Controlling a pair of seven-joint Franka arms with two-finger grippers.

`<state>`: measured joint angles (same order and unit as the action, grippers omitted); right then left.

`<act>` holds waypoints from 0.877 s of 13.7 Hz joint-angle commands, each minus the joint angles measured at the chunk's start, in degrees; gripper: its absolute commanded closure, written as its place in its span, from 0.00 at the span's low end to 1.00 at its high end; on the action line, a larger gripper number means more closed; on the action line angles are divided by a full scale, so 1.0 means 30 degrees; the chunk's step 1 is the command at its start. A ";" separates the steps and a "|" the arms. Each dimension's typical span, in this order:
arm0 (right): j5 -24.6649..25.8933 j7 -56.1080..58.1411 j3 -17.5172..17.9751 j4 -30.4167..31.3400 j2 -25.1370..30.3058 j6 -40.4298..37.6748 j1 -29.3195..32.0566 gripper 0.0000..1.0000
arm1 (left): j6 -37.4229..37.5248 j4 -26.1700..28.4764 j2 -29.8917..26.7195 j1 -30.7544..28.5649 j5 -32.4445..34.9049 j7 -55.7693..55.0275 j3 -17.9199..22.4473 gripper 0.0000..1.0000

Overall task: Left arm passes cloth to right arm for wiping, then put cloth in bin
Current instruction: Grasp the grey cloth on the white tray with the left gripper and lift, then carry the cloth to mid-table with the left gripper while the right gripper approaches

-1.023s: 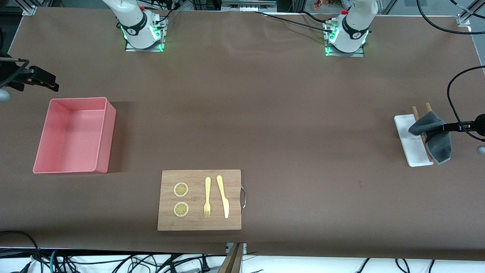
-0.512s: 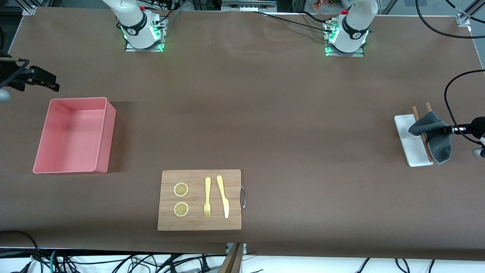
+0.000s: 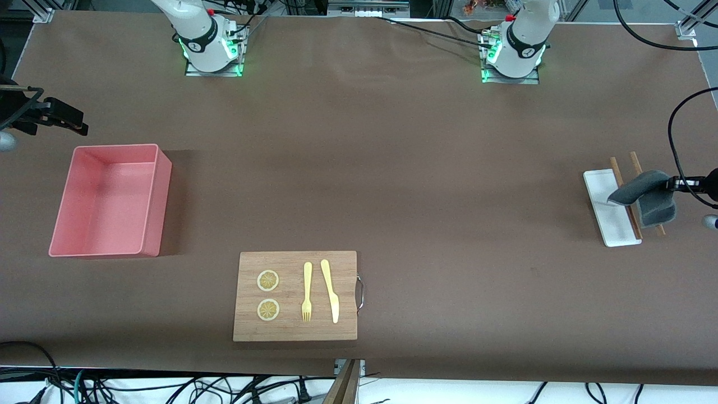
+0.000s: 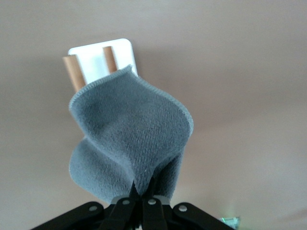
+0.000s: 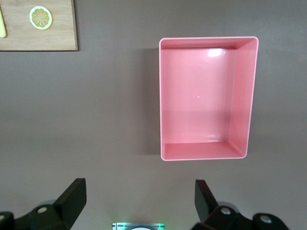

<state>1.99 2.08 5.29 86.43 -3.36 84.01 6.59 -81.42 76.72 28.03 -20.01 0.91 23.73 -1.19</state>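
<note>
The cloth (image 3: pixel 645 196) has come up off the two wooden sticks (image 3: pixel 634 196) since a second ago; then it lay draped over them and over the edge of the white tray (image 3: pixel 608 210), now it hangs bunched in the air above them, with more of the sticks laid bare; the left claw (image 3: pixel 676 183), which then stood spread round the fabric, has pressed together and pinches one gathered fold of it, as the left wrist view shows with the cloth (image 4: pixel 129 139) hanging from the tips of the left claw (image 4: pixel 141 194). I judge the pick-up done and the pass to the other arm next, with wiping and binning not yet begun.

On a clock face laid over the front view, the cloth sits at about three o'clock, at the left arm's end of the bench (image 3: pixel 392 168); the bin (image 3: pixel 109 201) lies at nine o'clock, nothing in it; the wooden board (image 3: pixel 295 295) at six o'clock.

The right claw (image 3: pixel 70 120) waits near ten o'clock, beside the bin, its jaws spread wide and holding nothing.

Counted: one cloth; one bin; one white tray; two sticks; one board, bearing two lemon slices (image 3: pixel 268 295), one fork (image 3: pixel 307 292) and one knife (image 3: pixel 330 290).
</note>
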 commanded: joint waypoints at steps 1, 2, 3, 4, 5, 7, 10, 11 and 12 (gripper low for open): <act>-0.0427 -0.0165 0.0200 -0.0333 -0.0141 -0.0141 0.0001 0.00 | 0.3049 -0.2744 0.0090 0.2643 0.0108 -0.0609 0.0103 1.00; -0.0689 -0.0194 0.0259 -0.0361 -0.0431 -0.0112 -0.0029 0.00 | 0.3259 -0.3187 0.0090 0.3844 0.0079 -0.1747 0.0132 1.00; -0.0866 -0.0224 0.0317 -0.0362 -0.0637 -0.0082 -0.0058 0.00 | 0.3262 -0.3481 0.0090 0.4900 0.0021 -0.2658 0.0103 1.00; -0.1042 -0.0195 0.0318 -0.0362 -0.1074 0.0034 -0.0203 0.00 | 0.3262 -0.3687 0.0090 0.5897 -0.0009 -0.3218 0.0132 1.00; -0.1246 -0.0108 0.0347 -0.0362 -0.1137 0.0267 -0.0292 0.00 | 0.3233 -0.3747 0.0090 0.6806 -0.0502 -0.3919 0.0132 1.00; -0.1249 -0.0136 0.0347 -0.0303 -0.1196 0.0357 -0.0934 0.00 | 0.3115 -0.3748 0.0265 0.8825 -0.1849 -0.5386 0.0132 1.00; -0.1248 0.0068 0.0347 -0.0274 -0.1956 0.0416 -0.1084 0.00 | 0.1746 -0.3719 0.0733 1.1147 -0.5530 -0.9915 0.0132 1.00; -0.1335 0.0069 0.0347 -0.0245 -0.2074 0.0474 -0.1113 0.00 | 0.1071 -0.3747 0.1025 1.1702 -0.7112 -1.1324 0.0132 1.00; -0.1481 -0.0192 0.0463 -0.0303 -0.2278 0.0620 -0.1258 0.00 | 0.0281 -0.3748 0.1173 1.2114 -0.8636 -1.2818 0.0132 1.00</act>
<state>-1.24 2.07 6.40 86.47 -8.91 85.37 3.12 -78.06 67.26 29.66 14.66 -18.09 -8.01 -1.68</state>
